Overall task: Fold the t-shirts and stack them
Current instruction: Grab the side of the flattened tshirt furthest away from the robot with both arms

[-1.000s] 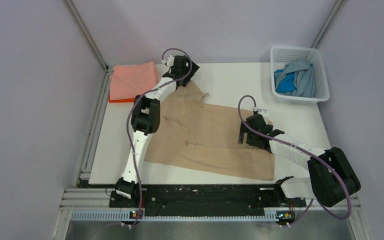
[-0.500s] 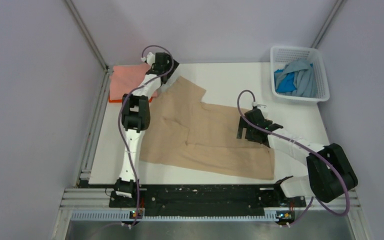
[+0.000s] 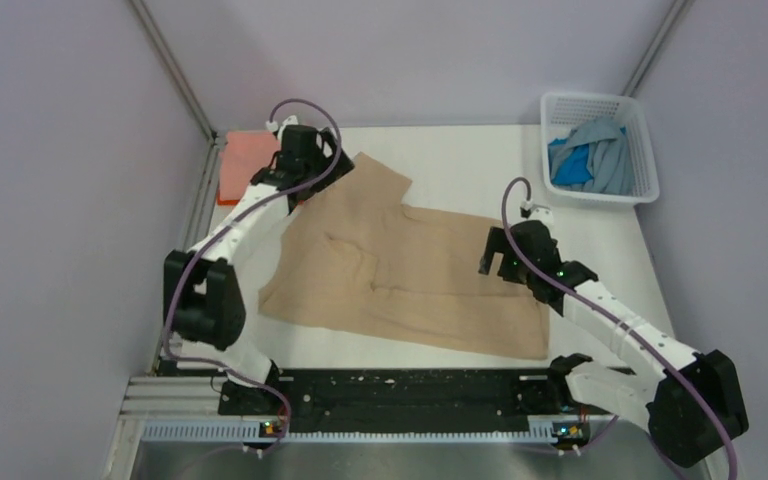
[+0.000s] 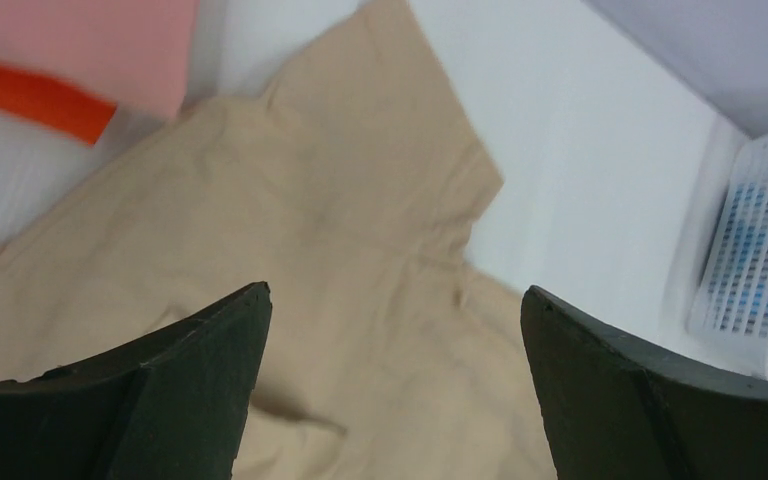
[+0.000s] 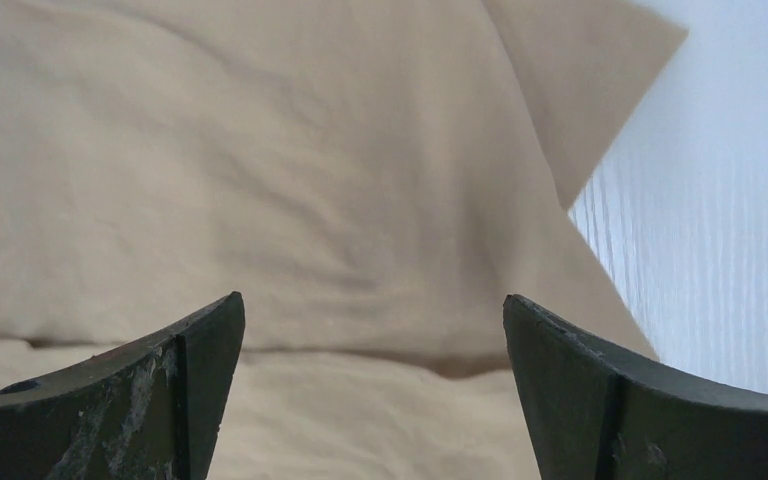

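Observation:
A tan t-shirt [image 3: 400, 270] lies spread across the middle of the table, partly folded, one sleeve [image 3: 380, 180] pointing to the back. My left gripper [image 3: 312, 178] hovers open over its far left part; in the left wrist view the left gripper [image 4: 395, 292] has only tan cloth [image 4: 340, 230] below it. My right gripper [image 3: 490, 262] is open above the shirt's right side, and the right gripper [image 5: 372, 300] holds nothing over a fold of the shirt [image 5: 260, 180]. A folded salmon pink shirt [image 3: 245, 158] rests on an orange one [image 3: 228, 198] at the back left.
A white lattice basket [image 3: 640, 130] at the back right holds blue and light blue-grey shirts [image 3: 590, 160]. The basket [image 4: 750, 260] also shows at the right edge of the left wrist view. Metal frame rails run along the table's left edge [image 3: 188, 260].
The left arm swung away from the back, its elbow dropping out to the left, and its gripper moved left. The right gripper rose a little and opened a bit wider. The shirt's left edge moved.

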Motion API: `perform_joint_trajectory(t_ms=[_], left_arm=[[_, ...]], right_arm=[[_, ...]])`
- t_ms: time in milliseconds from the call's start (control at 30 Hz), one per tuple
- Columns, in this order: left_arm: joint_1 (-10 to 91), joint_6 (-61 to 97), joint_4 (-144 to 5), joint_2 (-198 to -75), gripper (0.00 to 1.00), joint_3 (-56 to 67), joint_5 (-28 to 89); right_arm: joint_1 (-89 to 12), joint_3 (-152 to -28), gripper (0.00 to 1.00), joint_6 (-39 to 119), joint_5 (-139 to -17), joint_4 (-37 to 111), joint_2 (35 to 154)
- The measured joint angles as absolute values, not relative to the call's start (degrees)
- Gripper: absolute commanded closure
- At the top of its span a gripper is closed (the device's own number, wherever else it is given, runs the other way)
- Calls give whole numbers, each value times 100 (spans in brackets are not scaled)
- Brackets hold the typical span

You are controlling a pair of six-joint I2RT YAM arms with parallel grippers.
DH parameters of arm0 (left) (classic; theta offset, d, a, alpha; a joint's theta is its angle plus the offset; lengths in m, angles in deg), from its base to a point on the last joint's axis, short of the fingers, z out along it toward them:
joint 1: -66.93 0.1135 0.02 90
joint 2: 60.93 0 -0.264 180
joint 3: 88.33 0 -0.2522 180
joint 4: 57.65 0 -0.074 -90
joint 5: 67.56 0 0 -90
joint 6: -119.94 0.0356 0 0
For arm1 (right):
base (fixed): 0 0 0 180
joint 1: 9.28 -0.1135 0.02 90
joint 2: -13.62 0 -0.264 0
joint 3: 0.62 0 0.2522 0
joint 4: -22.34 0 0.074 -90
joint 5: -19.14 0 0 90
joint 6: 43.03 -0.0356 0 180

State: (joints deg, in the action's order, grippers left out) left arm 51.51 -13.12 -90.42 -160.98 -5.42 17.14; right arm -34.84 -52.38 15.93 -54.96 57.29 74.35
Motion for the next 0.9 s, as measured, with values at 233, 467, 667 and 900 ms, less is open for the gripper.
perform_joint_trajectory(t_ms=[233,467,667,900], left_arm=[[5129,-1413,-8976,-14655,1,2083,1746],[5122,-1699,-8889,-14832,1,3086,1864],[5037,-2069,-8651,-14474,1,3519,1716],[4626,-2799,-8933,-13117,1,4592,1351]], right_arm=[[-3484,-4359,1,1385,-5963,5836,7371],[-3410,-4547,1,1271,-5808,5495,8405],[-2975,-5011,1,1494,-5841,5218,9091],[-2533,-5127,1,1588,-6031,5198,9205]])
